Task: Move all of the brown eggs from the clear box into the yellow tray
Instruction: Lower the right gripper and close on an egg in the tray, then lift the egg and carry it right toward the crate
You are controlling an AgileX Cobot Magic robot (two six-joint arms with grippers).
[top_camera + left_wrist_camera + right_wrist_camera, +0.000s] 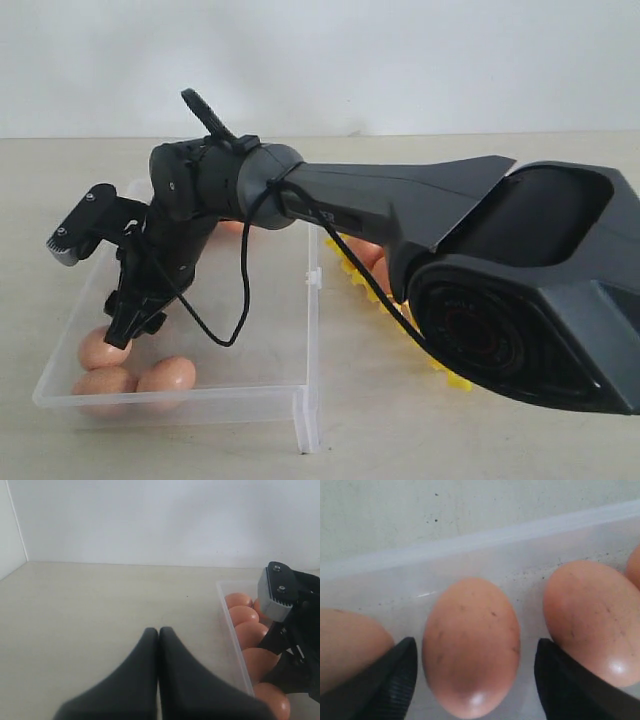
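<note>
My right gripper reaches across into the clear box and points down at its near left corner. In the right wrist view it is open, with one brown egg lying between the fingers and a gap on each side. Another egg lies just outside one finger, and a third outside the other. Three eggs show by the gripper in the exterior view. The yellow tray is mostly hidden behind the arm, with eggs in it. My left gripper is shut and empty over bare table beside the box.
The right arm's big dark housing fills the right of the exterior view and covers most of the tray. Its wrist camera block juts out over the box's left wall. A row of eggs lines the box wall nearest my left gripper.
</note>
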